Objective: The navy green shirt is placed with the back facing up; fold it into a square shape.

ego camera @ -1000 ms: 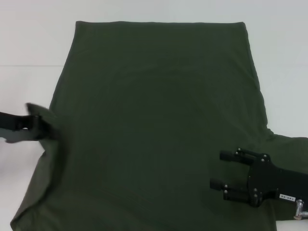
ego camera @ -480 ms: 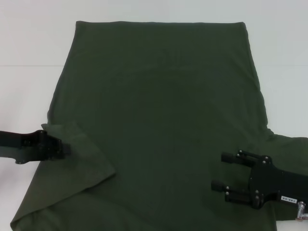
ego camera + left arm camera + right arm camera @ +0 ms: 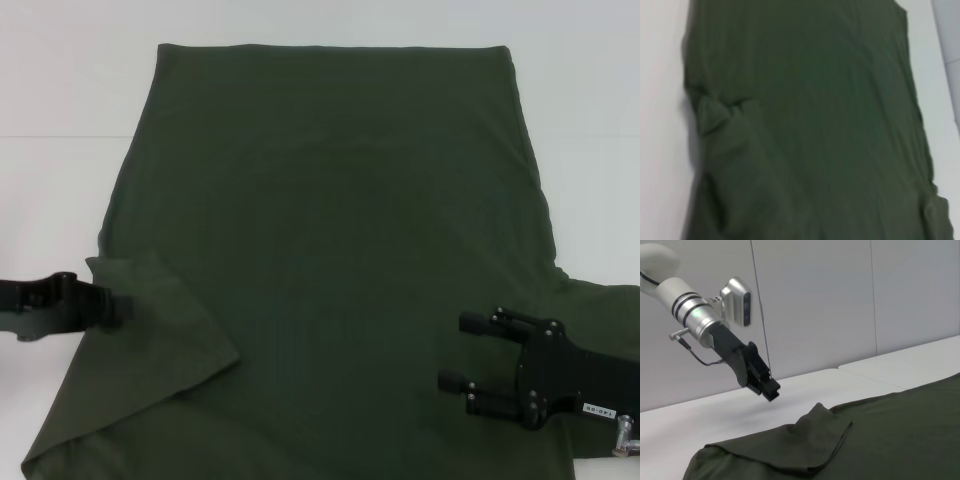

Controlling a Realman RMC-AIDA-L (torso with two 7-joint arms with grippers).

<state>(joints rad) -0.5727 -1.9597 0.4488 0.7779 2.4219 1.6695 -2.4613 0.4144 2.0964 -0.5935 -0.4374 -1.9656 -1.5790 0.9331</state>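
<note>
While the navy green shirt (image 3: 330, 250) lies spread back-up across the white table (image 3: 60, 90), its left sleeve (image 3: 160, 320) is folded inward over the body panel, flap edge slightly raised in the right wrist view

Left gripper (image 3: 122, 307): at the shirt's left margin, tip just at the outer edge of the folded sleeve. In the right wrist view it hangs above the cloth, clear of it, nothing held. Fingers look close together, but the gap is not resolvable; cannot tell if closed

Right gripper (image 3: 460, 352): low over the shirt's right side near the right sleeve (image 3: 600, 300), fingers spread apart, pointing toward the shirt's middle, holding nothing

Key relation: right sleeve is flat and unfolded, running outward past the body edge, on the wrist side of the right gripper's fingertips rather than ahead of them. Right arm is much the nearer. Judgement: next step is the matching right-sleeve fold, which would need the fingers brought back to the sleeve's outer edge

Shirt long axis runs away from the robot; hem at far edge

No containers in view
</note>
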